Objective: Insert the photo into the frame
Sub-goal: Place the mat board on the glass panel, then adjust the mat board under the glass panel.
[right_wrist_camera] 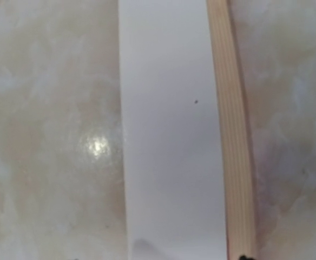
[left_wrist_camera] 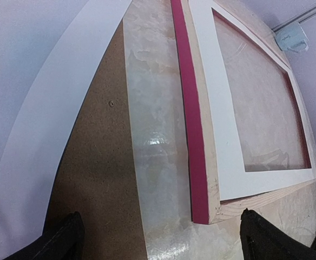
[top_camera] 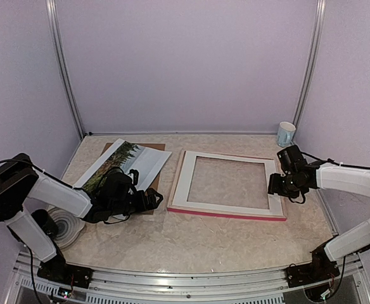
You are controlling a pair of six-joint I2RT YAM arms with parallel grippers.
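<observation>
Two hands flank the frame [top_camera: 229, 208]: left hand [top_camera: 152, 199] spread wide over the backing board [left_wrist_camera: 93, 179], right hand [top_camera: 275, 187] partly open.

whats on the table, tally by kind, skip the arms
photo: 1
frame: 1
white mat lying in the frame: 1
brown backing board: 1
mug: 1
white coiled roll: 1
total: 6
</observation>
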